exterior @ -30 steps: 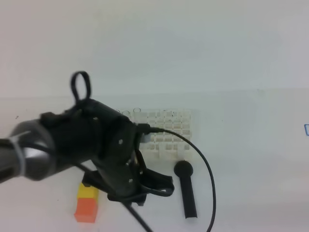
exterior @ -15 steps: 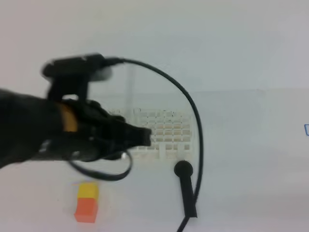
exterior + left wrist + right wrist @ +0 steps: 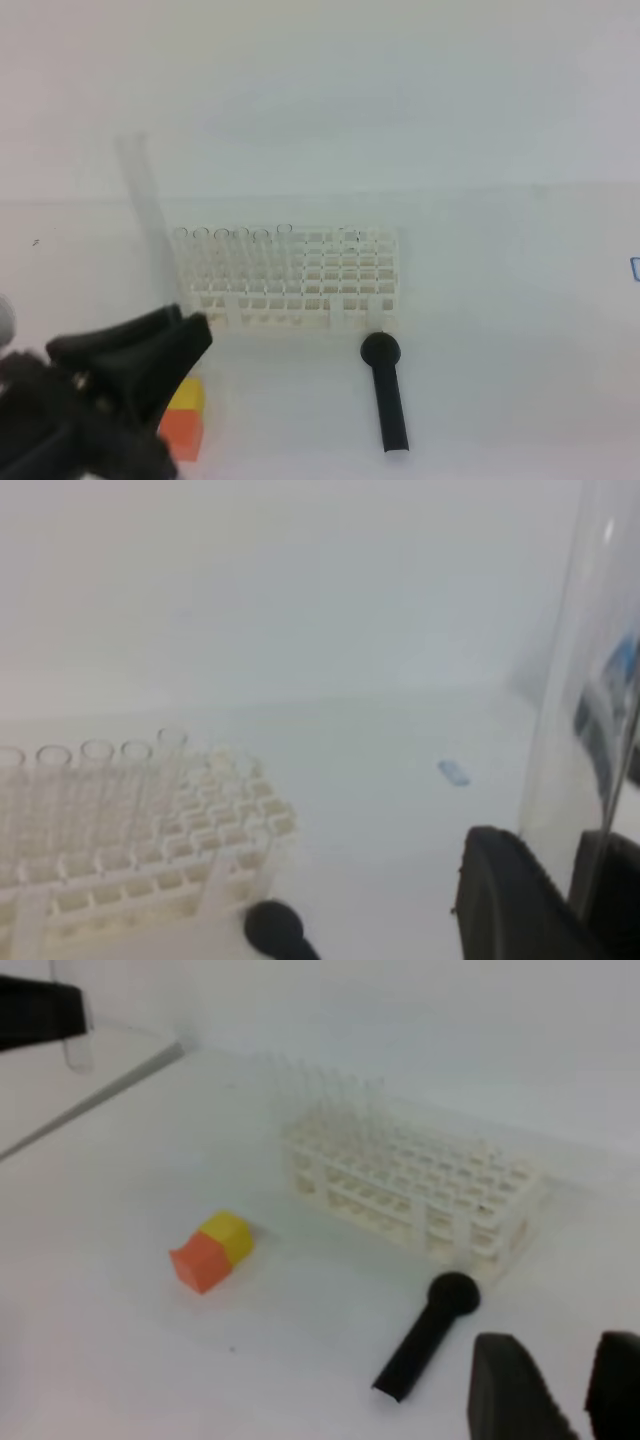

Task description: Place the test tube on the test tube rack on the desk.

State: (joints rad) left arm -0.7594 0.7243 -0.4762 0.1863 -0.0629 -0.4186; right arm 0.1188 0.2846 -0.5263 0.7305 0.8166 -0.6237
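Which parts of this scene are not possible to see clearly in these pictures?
- The clear glass test tube: lower end hidden by the left gripper in the high view; top cut off in the left wrist view.
- The orange-yellow block: partly covered by that gripper, high view.
- The right gripper: only fingertips show, cut by the right wrist view's bottom edge.

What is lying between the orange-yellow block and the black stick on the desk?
Nothing. In the right wrist view, only bare white desk separates the orange-yellow block from the black stick. The test tube rack stands farther back, not between them.
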